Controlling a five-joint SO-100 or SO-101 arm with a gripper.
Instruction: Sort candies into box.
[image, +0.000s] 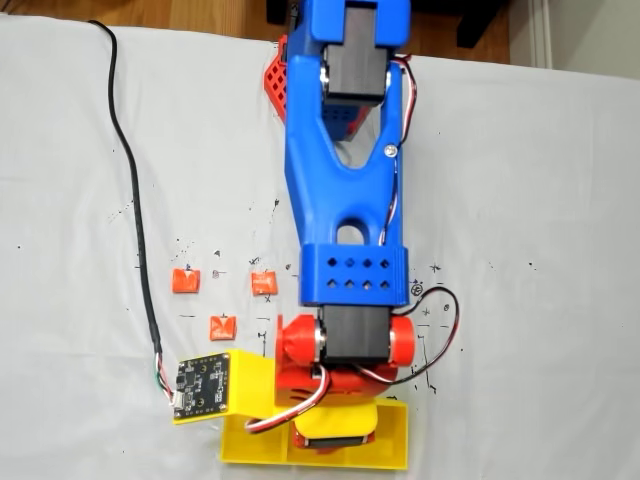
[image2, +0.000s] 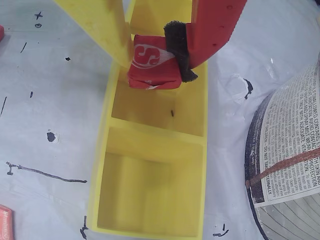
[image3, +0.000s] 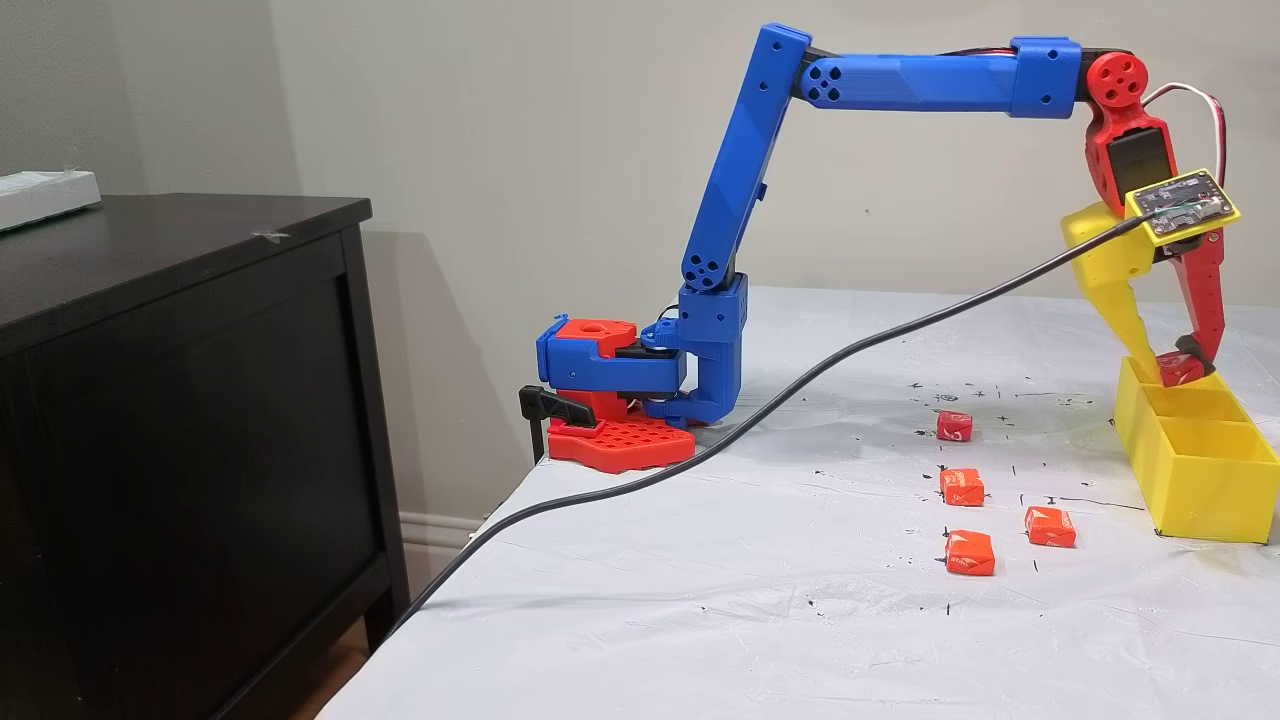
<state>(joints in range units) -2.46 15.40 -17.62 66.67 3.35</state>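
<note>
In the side-on fixed view, three orange candies (image3: 969, 552) lie loose on the white-covered desk (image3: 700, 600) left of the box, with a fourth, red candy (image3: 954, 426) farther back. Right of them stands the yellow box (image3: 1200, 470), its compartments running from near to far. Above its middle compartment hangs the gripper (image3: 1180, 368), its fingers (image3: 1205, 290) pinching a red candy with white markings (image3: 1180, 369) just over the rim. In the wrist view that held candy (image2: 152, 62) is clamped between the yellow finger on the left and the red, black-padded finger on the right, over the box (image2: 150, 150), whose two nearer compartments look empty. At the right edge of that view sits a round printed label (image2: 290, 150).
</note>
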